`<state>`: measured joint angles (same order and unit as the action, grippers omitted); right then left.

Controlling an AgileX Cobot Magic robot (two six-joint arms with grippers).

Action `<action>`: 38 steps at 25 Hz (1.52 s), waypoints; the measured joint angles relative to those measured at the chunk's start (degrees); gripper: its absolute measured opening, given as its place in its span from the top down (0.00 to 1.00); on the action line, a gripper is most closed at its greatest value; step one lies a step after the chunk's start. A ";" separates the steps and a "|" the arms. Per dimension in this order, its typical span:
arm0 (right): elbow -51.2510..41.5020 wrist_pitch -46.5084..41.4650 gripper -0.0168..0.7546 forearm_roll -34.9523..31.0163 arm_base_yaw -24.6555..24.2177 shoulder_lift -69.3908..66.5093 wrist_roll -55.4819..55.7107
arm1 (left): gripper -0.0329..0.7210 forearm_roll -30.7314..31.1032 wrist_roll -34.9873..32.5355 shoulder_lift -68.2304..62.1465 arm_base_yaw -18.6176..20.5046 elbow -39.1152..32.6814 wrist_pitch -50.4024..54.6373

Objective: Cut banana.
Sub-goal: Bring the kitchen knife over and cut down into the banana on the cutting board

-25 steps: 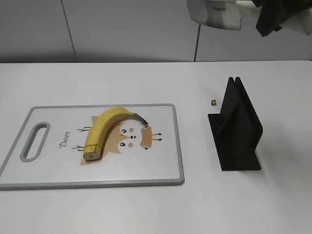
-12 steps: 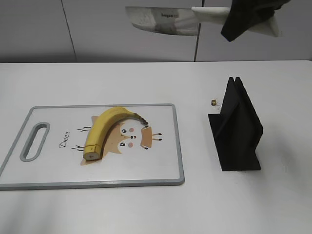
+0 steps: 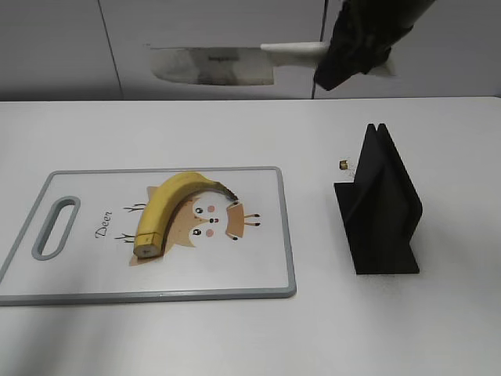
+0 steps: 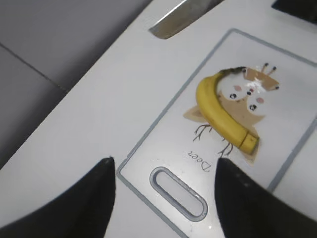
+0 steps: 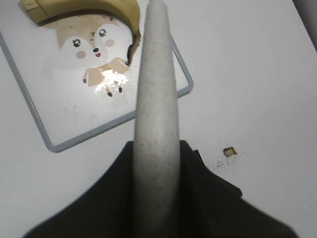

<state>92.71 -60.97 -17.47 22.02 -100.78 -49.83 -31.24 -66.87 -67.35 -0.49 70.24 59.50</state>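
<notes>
A curved yellow banana lies on a white cutting board with a deer print; it also shows in the left wrist view and at the top of the right wrist view. My right gripper is shut on the white handle of a knife, held high above the table's far side, blade pointing left; the handle fills the right wrist view. My left gripper is open and empty, high above the board's handle slot. It is out of the exterior view.
A black knife stand sits on the table right of the board. A small brass-coloured bit lies just behind it, also in the right wrist view. The knife blade tip shows in the left wrist view.
My right gripper has carried the knife leftward and a little lower, from the top right corner toward the space above the board. The banana and board have not moved.
</notes>
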 joint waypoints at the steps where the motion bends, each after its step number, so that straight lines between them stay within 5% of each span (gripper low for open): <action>1: 0.00 0.00 0.77 -0.99 0.00 -0.62 -2.27 | 0.14 -0.22 -2.52 -1.32 0.00 0.90 1.26; 12: 0.69 -3.02 0.77 -12.31 0.00 -7.15 -25.16 | 0.14 -7.64 -22.85 -10.64 -0.12 1.92 5.36; 24: 1.35 -3.08 0.77 -17.11 0.00 -11.50 -30.96 | 0.15 -4.96 -24.35 -18.87 -5.61 1.92 1.95; 38: 1.64 -2.15 0.77 -19.85 1.12 -12.36 -32.54 | 0.18 -3.44 -24.35 -23.81 -5.75 1.94 -0.70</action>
<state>94.35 -63.12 -37.33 23.14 -113.14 -82.37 -34.68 -91.22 -91.16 -6.24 72.19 58.81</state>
